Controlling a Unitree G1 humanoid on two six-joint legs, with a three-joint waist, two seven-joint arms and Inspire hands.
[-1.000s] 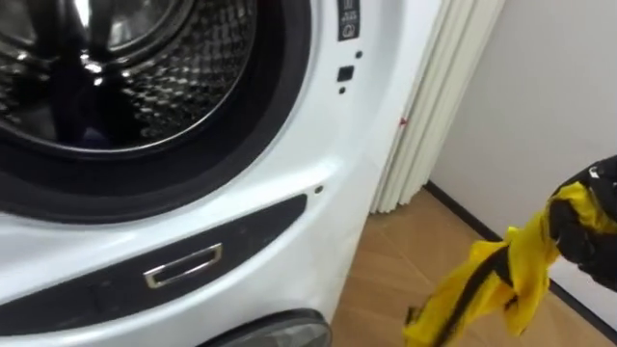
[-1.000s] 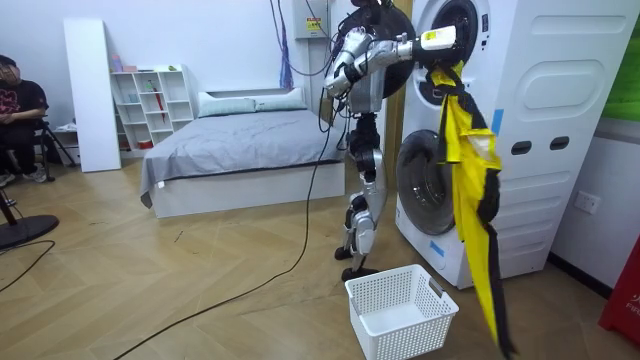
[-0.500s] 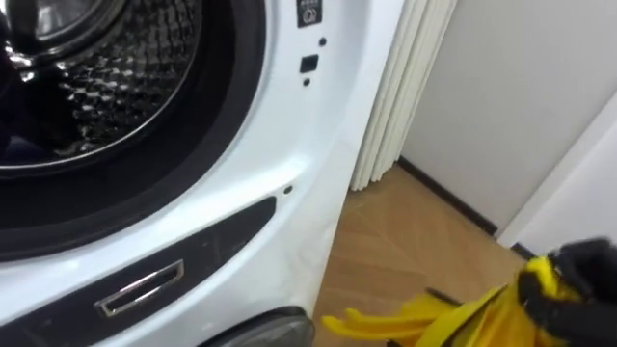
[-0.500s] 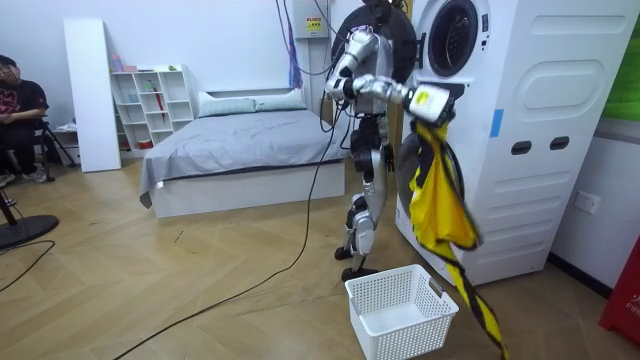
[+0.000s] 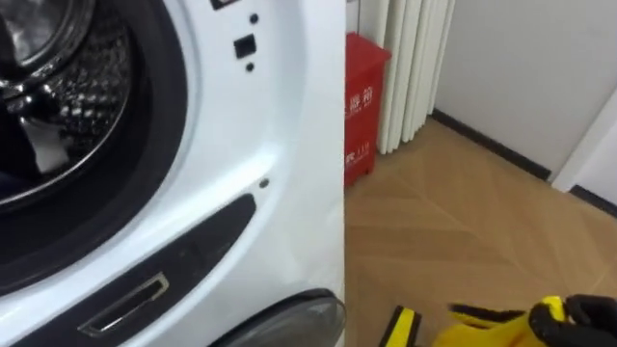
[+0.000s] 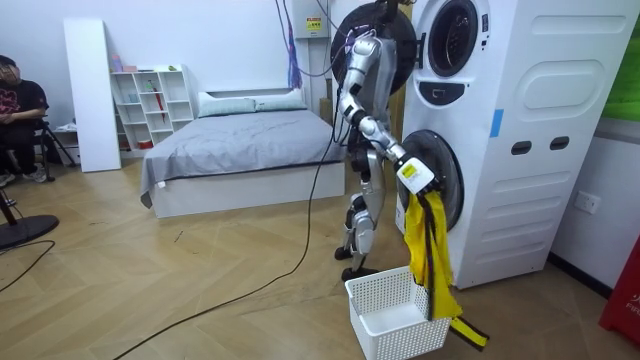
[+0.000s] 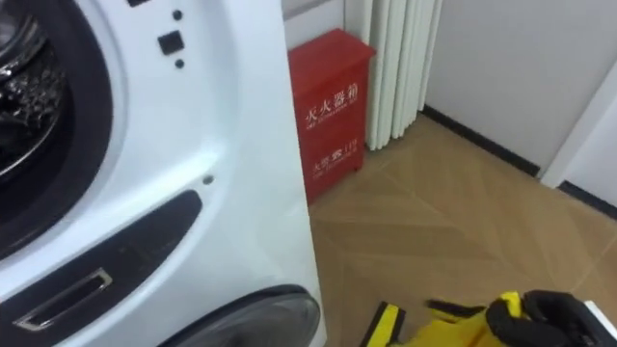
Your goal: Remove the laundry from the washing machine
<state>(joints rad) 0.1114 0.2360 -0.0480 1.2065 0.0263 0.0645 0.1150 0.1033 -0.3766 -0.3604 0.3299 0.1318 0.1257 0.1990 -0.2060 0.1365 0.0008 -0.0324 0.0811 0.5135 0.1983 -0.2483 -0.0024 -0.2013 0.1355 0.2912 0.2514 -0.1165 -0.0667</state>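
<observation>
My right hand (image 5: pixel 590 316) (image 7: pixel 548 316) is shut on a yellow and black garment (image 5: pixel 480 333) (image 7: pixel 445 334) at the lower right of the eye views. In the room view I stand before the stacked white washing machines (image 6: pixel 520 120), and that hand (image 6: pixel 415 178) is held out at waist height. The garment (image 6: pixel 430 250) hangs from it down over the right edge of the white laundry basket (image 6: pixel 385 300) on the floor. The upper machine's drum (image 5: pixel 48 96) is open at my left, with its steel inside showing.
A red box (image 5: pixel 364 106) stands on the wood floor beside the machine, with white slats (image 5: pixel 410 67) behind it. The lower machine's dark round door (image 6: pixel 438 190) is behind the garment. A bed (image 6: pixel 240 140) and a seated person (image 6: pixel 15 115) are at the room view's left.
My right arm has swung down from drum height to waist height, and the garment has come down with it over the basket's right edge. The eye views have shifted right, bringing the red box in.
</observation>
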